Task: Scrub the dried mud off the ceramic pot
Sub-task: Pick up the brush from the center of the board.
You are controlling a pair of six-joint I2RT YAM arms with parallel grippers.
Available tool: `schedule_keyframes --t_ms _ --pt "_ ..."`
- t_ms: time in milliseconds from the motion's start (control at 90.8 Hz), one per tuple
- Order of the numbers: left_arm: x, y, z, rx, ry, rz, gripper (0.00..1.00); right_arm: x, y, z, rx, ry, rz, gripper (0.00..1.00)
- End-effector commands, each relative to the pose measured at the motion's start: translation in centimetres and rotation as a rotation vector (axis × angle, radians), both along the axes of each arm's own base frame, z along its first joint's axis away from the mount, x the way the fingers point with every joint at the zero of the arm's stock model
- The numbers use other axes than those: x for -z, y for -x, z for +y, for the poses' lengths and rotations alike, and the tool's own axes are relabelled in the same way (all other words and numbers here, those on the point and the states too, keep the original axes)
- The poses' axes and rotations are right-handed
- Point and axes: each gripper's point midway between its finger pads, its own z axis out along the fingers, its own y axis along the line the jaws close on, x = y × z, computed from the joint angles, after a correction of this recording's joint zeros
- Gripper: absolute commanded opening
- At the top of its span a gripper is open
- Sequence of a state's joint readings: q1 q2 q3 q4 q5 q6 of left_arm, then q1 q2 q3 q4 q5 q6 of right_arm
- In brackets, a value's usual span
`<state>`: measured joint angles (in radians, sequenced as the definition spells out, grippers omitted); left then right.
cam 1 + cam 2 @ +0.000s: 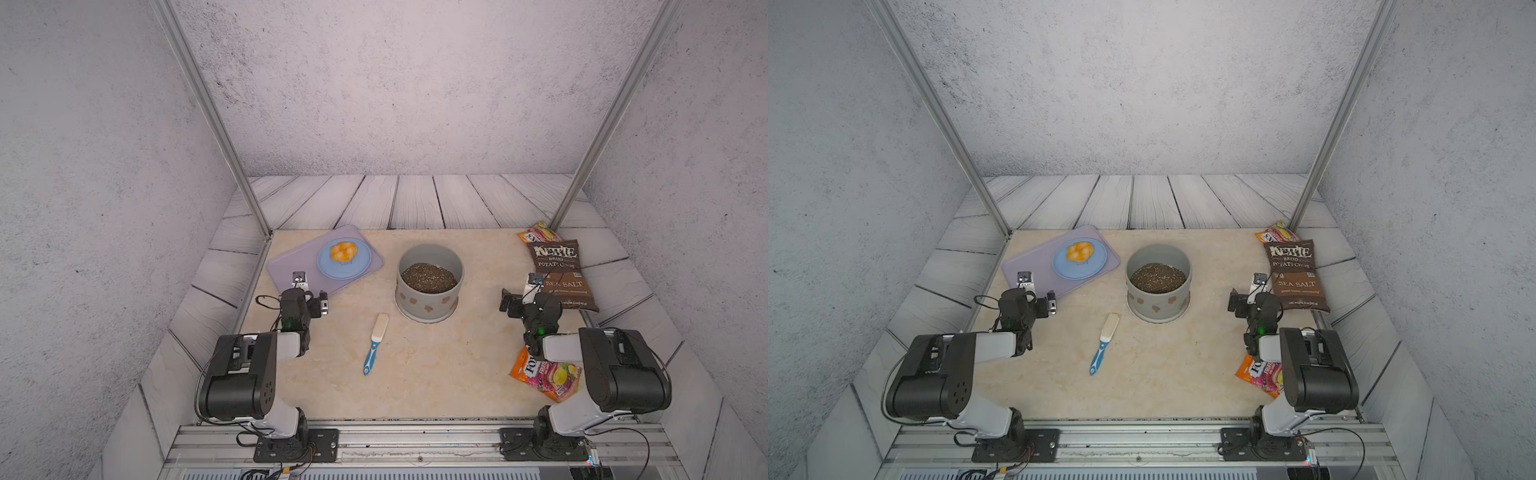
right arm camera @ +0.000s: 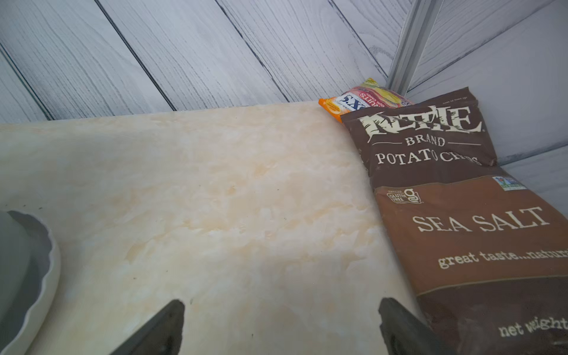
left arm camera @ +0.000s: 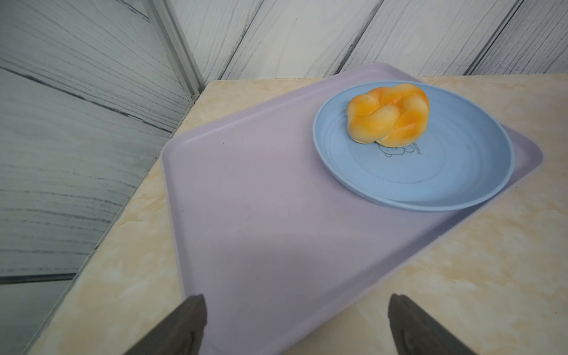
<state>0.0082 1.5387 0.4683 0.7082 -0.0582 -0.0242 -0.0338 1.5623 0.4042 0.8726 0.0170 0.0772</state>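
Blue-handled brush [image 1: 376,343] lies right of the empty, open left gripper [image 1: 311,292], nearer than the open right gripper [image 1: 518,292], bristles toward the ceramic pot [image 1: 436,300].

On the brown chip bag [image 2: 461,215], in pale letters: "KETTLE BRAND POTATO CHIPS", then "SEA SALT", "great taste...natur" cut off at the frame edge, "net weight" lower down, plus a small "CERTIFIED GLUTEN FREE" seal. On the small orange pouch [image 2: 362,100] behind it, upside-down lettering, partly legible. On the orange snack pouch [image 1: 536,372] nearest the camera in a top view, only "FO" and "FRUIT" readable. On the blue plate [image 3: 461,178], a tiny printed word beside a bear drawing, too small to read
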Motion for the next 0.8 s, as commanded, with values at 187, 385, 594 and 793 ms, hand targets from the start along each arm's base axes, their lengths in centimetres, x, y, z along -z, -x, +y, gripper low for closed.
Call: schedule_keyframes --t_ms 187,385,594,793 --pt "-1.1 -0.5 -0.2 0.011 0.006 -0.037 0.98 -0.1 -0.5 1.3 -0.078 0.006 0.005 0.99" --pt "-5.0 0.1 -0.4 0.011 -0.009 -0.043 0.98 -2.1 0.1 1.3 -0.083 0.007 -0.004 0.99" --pt "-9.8 2.1 -1.0 -0.02 0.088 0.031 0.98 -9.2 1.3 2.2 -0.104 -0.063 -0.053 0.99" --pt "-10.0 7.1 -8.2 0.101 0.236 0.261 0.98 -12.5 4.2 5.9 -0.195 -0.23 0.032 0.99"
